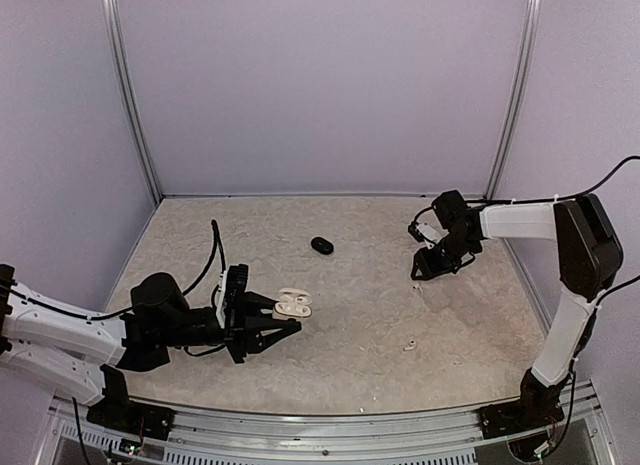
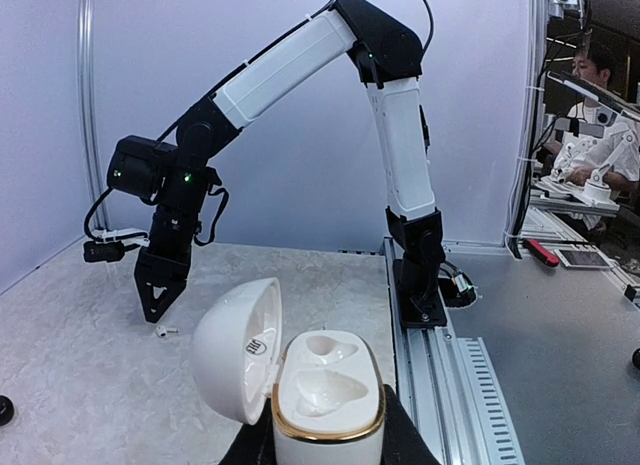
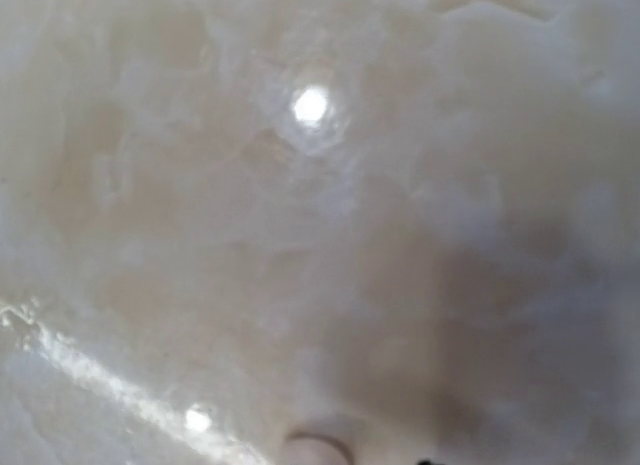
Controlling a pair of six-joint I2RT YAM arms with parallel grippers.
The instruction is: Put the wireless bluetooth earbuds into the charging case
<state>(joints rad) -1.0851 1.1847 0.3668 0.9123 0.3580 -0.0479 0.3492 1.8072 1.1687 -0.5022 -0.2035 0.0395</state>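
My left gripper (image 1: 283, 320) is shut on the base of a white charging case (image 2: 328, 397), which also shows in the top view (image 1: 293, 304). Its lid is swung open toward the back and both sockets are empty. Two white earbuds lie on the table, one also seen in the left wrist view (image 2: 166, 331). My right gripper (image 1: 424, 269) points down close to the table at the right. In the left wrist view (image 2: 156, 311) its fingers come to a point. A blurred pale round bit (image 3: 315, 449) shows at the bottom of the right wrist view. No black earbuds show.
A black oval case (image 1: 322, 245), shut, lies mid-table toward the back. Walls with metal posts close the back and sides. The rail (image 1: 330, 430) with the arm bases runs along the near edge.
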